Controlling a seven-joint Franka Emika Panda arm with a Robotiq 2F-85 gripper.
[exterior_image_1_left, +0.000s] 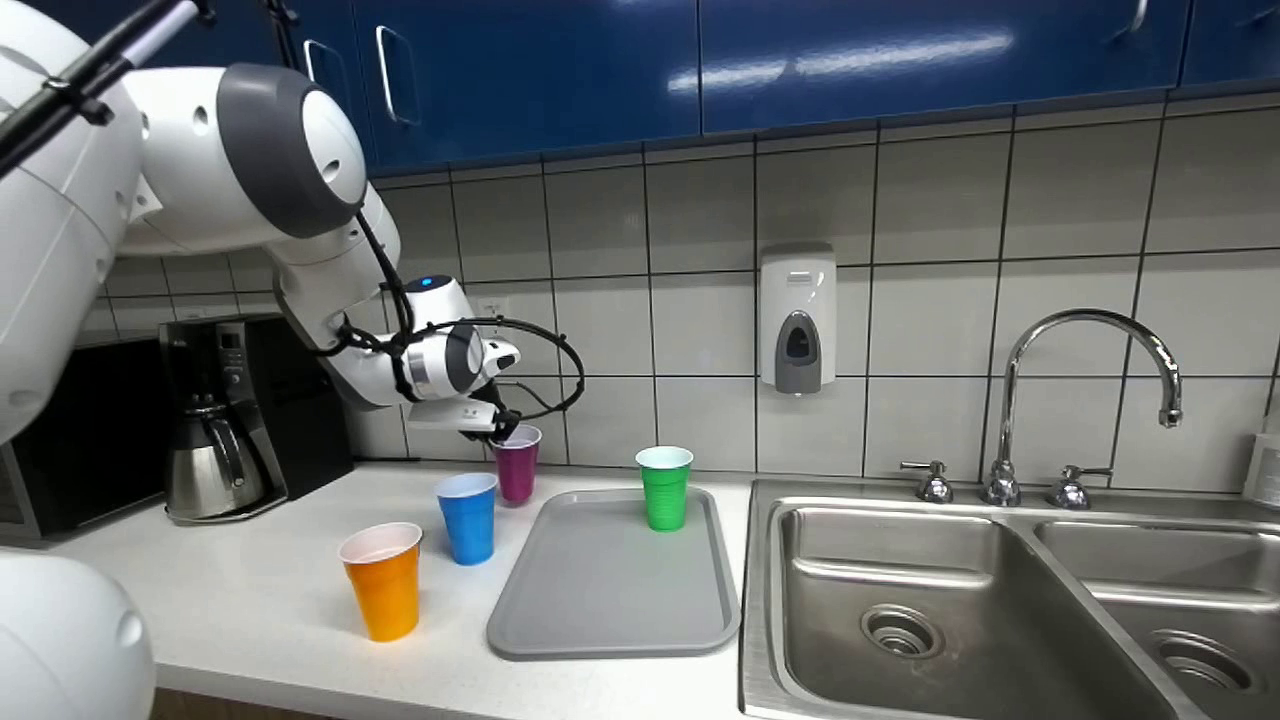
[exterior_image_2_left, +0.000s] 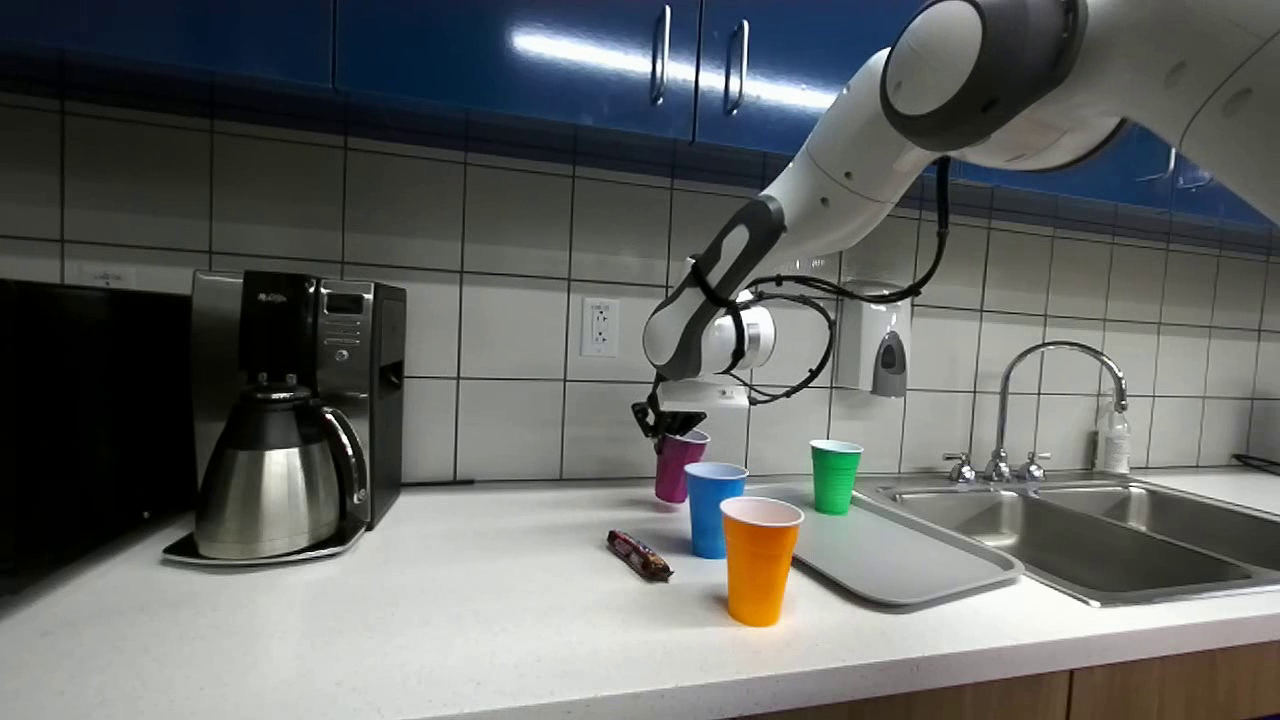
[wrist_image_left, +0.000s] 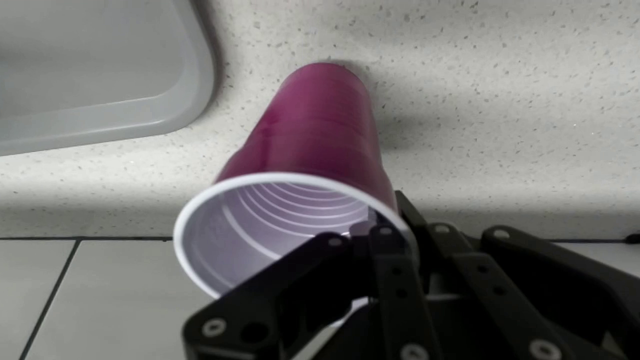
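- Wrist view: the gripper (wrist_image_left: 392, 212) pinches one side of the white-rimmed purple plastic cup (wrist_image_left: 320, 125), a finger within the mouth and another outside. The cup's base is on or barely above the desk (wrist_image_left: 500, 125); contact cannot be confirmed. The gray serving tray (wrist_image_left: 100, 50) lies just beside it, not touching. Likely hazard: held by a single thin edge, the cup could pivot, or its wall buckle under a harder squeeze.
- In an exterior view: the purple cup leans slightly near the tiled wall (exterior_image_1_left: 700, 330), with the blue plastic cup (exterior_image_1_left: 468, 522) close by and the orange plastic cup (exterior_image_1_left: 388, 590) nearer the camera. The green plastic cup (exterior_image_1_left: 665, 490) stands on the tray; a low sideways path might catch the raised lip and jolt it.
- In an exterior view: a wrapped snack bar (exterior_image_2_left: 638, 556) lies near the blue cup; the coffee maker (exterior_image_2_left: 350, 380) stands well apart. Possible failure: the blue cup, probably light, might topple if the gripper swung toward it.
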